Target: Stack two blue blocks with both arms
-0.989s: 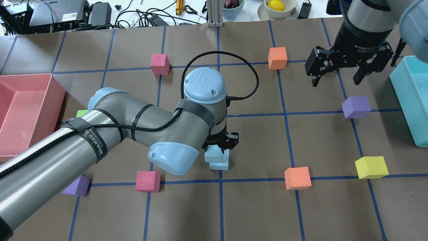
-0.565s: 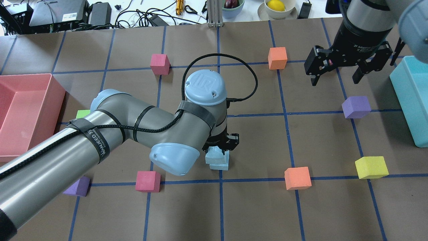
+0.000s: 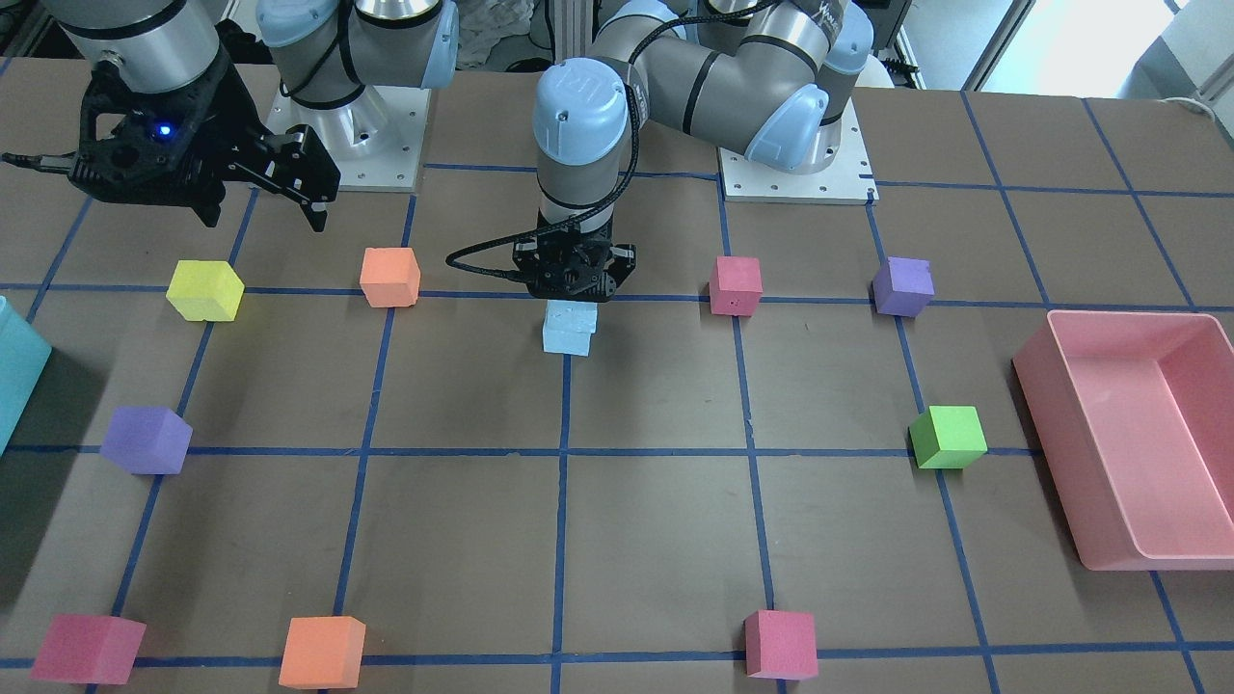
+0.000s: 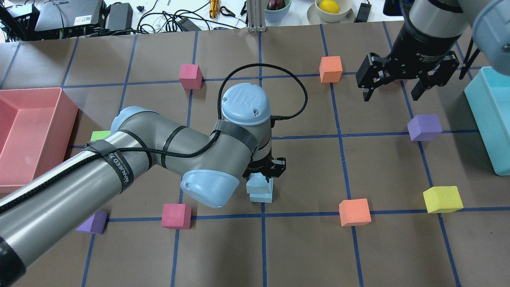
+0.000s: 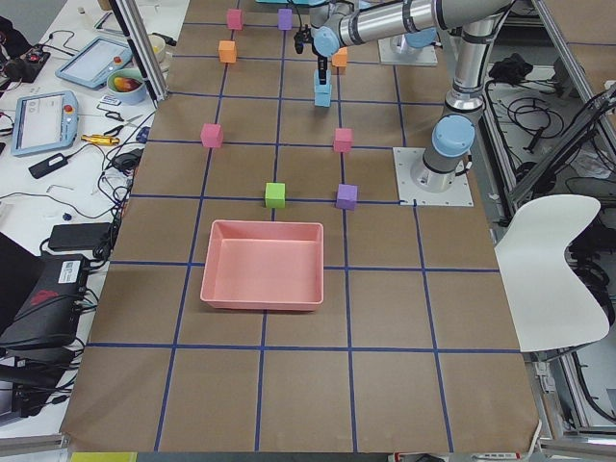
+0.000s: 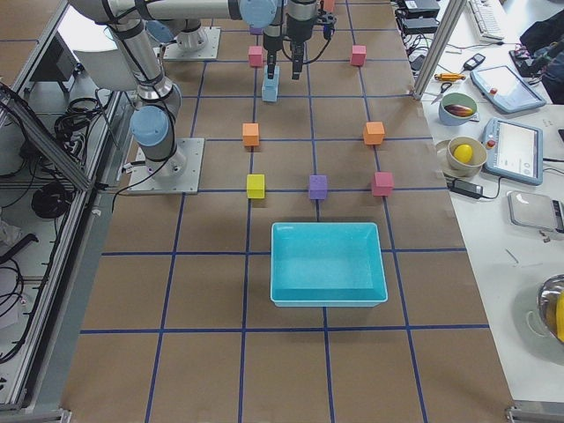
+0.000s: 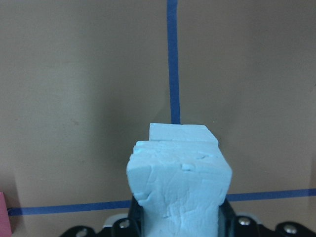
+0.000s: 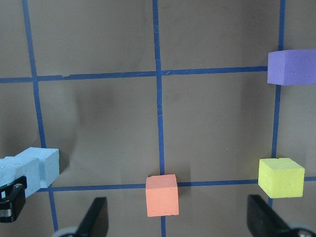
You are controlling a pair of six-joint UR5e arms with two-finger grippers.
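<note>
Two pale blue blocks stand near the table's middle. The upper blue block [image 4: 255, 183] rests on the lower blue block [image 4: 263, 196], offset a little toward the left, so the stack is uneven. In the left wrist view the upper block [image 7: 180, 190] fills the space between the fingers, with the lower block [image 7: 180, 132] showing beyond it. My left gripper [image 4: 261, 173] points straight down and is shut on the upper block. My right gripper [image 4: 391, 96] is open and empty, high over the far right, near an orange cube [image 4: 330, 69].
A pink bin [image 4: 68, 113] stands at the left edge and a teal bin [image 4: 484, 119] at the right edge. Loose cubes lie around the stack: orange, orange [image 4: 354, 212], yellow [image 4: 442, 199], purple [image 4: 424, 127], pink [image 4: 176, 215], pink [image 4: 190, 76], pink, green [image 4: 99, 135], purple [image 4: 92, 222].
My right gripper has hardly moved. My left gripper stays on the upper blue block; its elbow has shifted slightly.
</note>
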